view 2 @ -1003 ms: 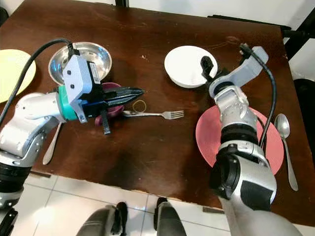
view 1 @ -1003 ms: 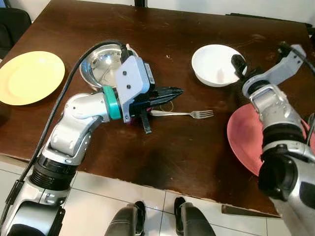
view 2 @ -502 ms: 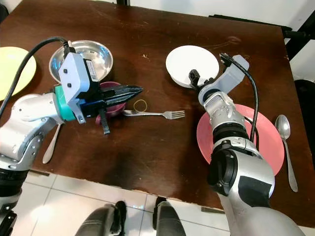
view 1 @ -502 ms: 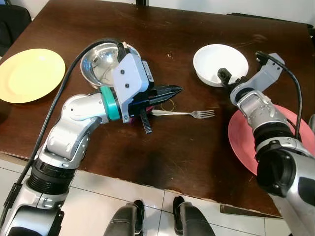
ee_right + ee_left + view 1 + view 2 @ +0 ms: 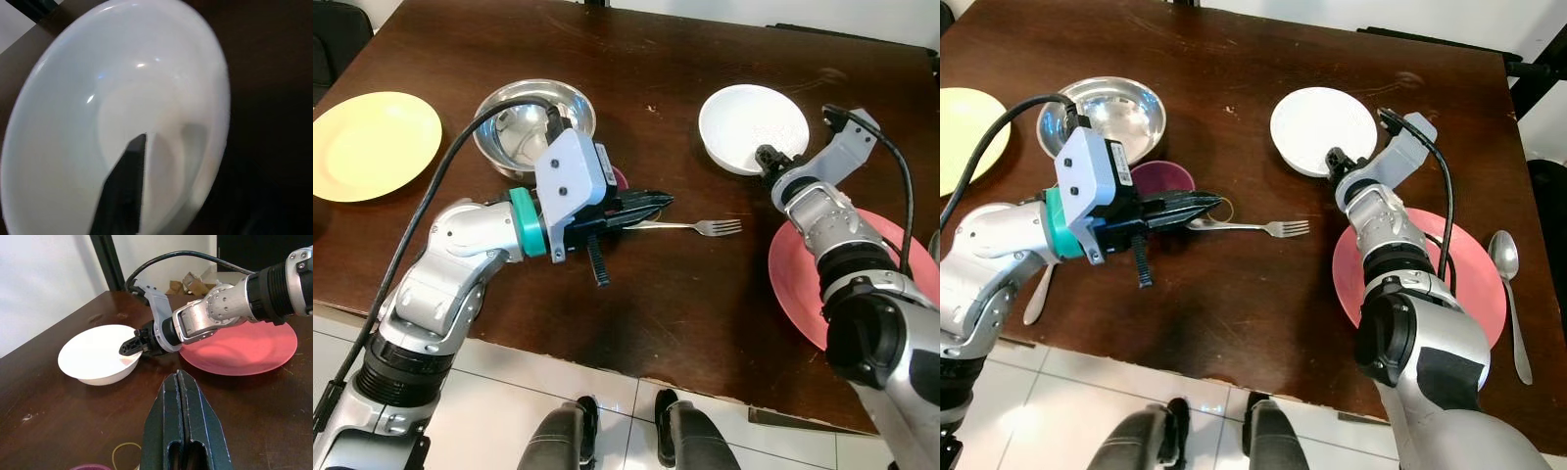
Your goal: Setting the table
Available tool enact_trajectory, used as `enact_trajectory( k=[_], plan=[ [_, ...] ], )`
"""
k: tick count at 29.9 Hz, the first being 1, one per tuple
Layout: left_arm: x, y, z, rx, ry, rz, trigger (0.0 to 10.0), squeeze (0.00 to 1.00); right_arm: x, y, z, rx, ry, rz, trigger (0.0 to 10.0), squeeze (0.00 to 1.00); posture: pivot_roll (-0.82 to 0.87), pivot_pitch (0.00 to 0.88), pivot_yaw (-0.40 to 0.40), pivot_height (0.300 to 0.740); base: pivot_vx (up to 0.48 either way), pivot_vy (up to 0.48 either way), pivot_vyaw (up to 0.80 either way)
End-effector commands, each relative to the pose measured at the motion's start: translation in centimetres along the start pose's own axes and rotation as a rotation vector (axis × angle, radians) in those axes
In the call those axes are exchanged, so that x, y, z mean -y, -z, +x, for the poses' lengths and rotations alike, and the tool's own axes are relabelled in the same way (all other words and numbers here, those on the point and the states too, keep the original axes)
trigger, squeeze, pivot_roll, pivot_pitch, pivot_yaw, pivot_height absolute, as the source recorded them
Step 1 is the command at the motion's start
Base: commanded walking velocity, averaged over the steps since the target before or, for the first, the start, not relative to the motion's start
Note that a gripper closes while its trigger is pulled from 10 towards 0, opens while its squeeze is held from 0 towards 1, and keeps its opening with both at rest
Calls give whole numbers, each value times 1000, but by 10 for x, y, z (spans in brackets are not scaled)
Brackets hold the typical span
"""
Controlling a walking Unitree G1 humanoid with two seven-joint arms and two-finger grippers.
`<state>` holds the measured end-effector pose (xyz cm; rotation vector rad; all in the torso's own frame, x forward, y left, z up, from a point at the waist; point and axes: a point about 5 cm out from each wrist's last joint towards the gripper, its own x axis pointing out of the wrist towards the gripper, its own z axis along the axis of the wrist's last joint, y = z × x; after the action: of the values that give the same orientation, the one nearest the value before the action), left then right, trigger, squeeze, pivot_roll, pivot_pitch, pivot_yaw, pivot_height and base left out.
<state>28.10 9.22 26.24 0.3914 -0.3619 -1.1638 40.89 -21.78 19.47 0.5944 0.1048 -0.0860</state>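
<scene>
- Note first your right gripper (image 5: 131, 346): it sits at the near rim of the white bowl (image 5: 752, 114), one black finger (image 5: 122, 191) reaching over the rim into the hollow. The other finger is hidden, so you cannot tell whether the rim is pinched; the pose suits gripping the bowl by its edge.
- The white bowl stands upright on the dark wooden table (image 5: 705, 294), just beyond the pink plate (image 5: 803, 284) and apart from it. It is shallow, plain, glossy and holds nothing visible. Judged from the layout, it belongs on that plate.
- Your left gripper (image 5: 641, 204) has its fingers pressed together, holding nothing, and hovers low over the handle end of the fork (image 5: 700, 227), pointing toward the right arm. Contact with the fork cannot be told.
- The fork lies flat, tines toward the pink plate, between the two arms; a rubber band (image 5: 126, 453) lies beside its handle.
- Behind the left gripper sit a small maroon cup (image 5: 1163, 177) and a steel bowl (image 5: 1102, 110); a yellow plate (image 5: 372, 147) lies farther left.
- One spoon (image 5: 1506, 284) rests just right of the pink plate.
</scene>
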Motion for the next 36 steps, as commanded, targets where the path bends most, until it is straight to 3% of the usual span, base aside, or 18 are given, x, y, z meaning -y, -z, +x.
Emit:
enact_trajectory(
  k=[1,9,18,21,22,23,24,25,26,28,29,30,31,33,35,36],
  plan=[
    [4,2,1,-4,11,-13,10000,0,4,3,-1,-8,17,12,0,0,109,229,62,740,0,0,0],
    [3,2,1,-6,-5,-16,10000,0,6,1,-1,5,14,15,0,0,101,224,62,740,0,0,0],
    [0,4,3,-4,-34,-11,10000,0,1,-15,-1,93,-42,13,0,0,86,215,65,740,0,0,0],
    [-9,4,1,-3,-116,0,10000,0,-8,-29,-3,199,-111,-81,0,0,77,211,71,740,0,0,0],
    [-17,3,-3,1,-186,0,10000,0,-16,-39,-8,289,-167,-149,745,0,72,204,76,740,0,0,0],
    [-17,3,-3,1,-186,0,10000,0,-16,-39,-8,289,-167,-149,745,0,72,204,76,740,0,0,0],
    [-23,3,-6,4,-247,-7,10000,0,-23,-45,-15,367,-213,-199,4745,0,69,201,80,740,0,0,0],
    [-23,3,-6,4,-247,-7,10000,0,-23,-45,-15,367,-213,-199,4745,0,69,201,80,740,0,0,0],
    [-31,5,-13,-2,-327,-18,10000,0,-31,-50,-31,474,-258,-274,10000,0,53,195,92,740,0,0,0],
    [-31,5,-13,-2,-327,-18,10000,0,-31,-50,-31,474,-258,-274,10000,0,53,195,92,740,0,0,0],
    [-37,8,-19,-13,-392,-26,10000,0,-39,-50,-49,557,-292,-332,10000,0,30,192,102,740,0,0,0],
    [-37,8,-19,-13,-392,-26,10000,0,-39,-50,-49,557,-292,-332,10000,0,30,192,102,740,0,0,0],
    [-41,12,-24,-30,-448,-31,10000,0,-47,-46,-69,622,-321,-382,10000,0,13,191,110,740,0,0,0],
    [-41,12,-24,-30,-448,-31,10000,0,-47,-46,-69,622,-321,-382,10000,0,13,191,110,740,0,0,0],
    [-47,21,-36,-62,-535,-40,10000,0,-58,-27,-102,656,-368,-454,10000,0,-24,185,127,740,0,0,0],
    [-47,21,-36,-62,-535,-40,10000,0,-58,-27,-102,656,-368,-454,10000,0,-24,185,127,740,0,0,0]
  ],
)
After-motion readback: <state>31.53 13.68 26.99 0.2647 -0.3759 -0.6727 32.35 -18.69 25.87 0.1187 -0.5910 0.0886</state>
